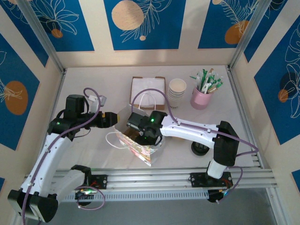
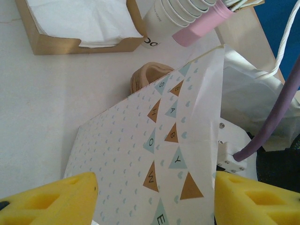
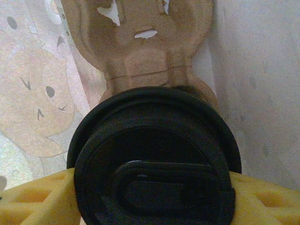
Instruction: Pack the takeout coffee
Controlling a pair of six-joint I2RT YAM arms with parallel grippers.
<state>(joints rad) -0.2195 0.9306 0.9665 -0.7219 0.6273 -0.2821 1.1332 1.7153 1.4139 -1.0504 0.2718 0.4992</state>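
The takeout coffee (image 3: 154, 159) shows its round black lid close up, and my right gripper (image 3: 152, 199) is part open around it, one yellow finger on each side. It hangs just above a brown moulded cup carrier (image 3: 140, 42) that lies inside the patterned gift bag (image 1: 140, 145). From above, my right gripper (image 1: 140, 133) reaches down into the bag's mouth. My left gripper (image 1: 115, 120) sits at the bag's left edge. Its yellow fingers (image 2: 51, 199) stand wide apart and open, with the bag's bunting-printed face (image 2: 140, 154) in front of them.
A brown napkin box (image 1: 147, 91) stands behind the bag. Beside it are a stack of lidless cream cups (image 1: 177, 91) and a pink holder of stirrers (image 1: 202, 96). A loose black lid (image 1: 200, 149) lies near the right arm's base. The rail runs along the near edge.
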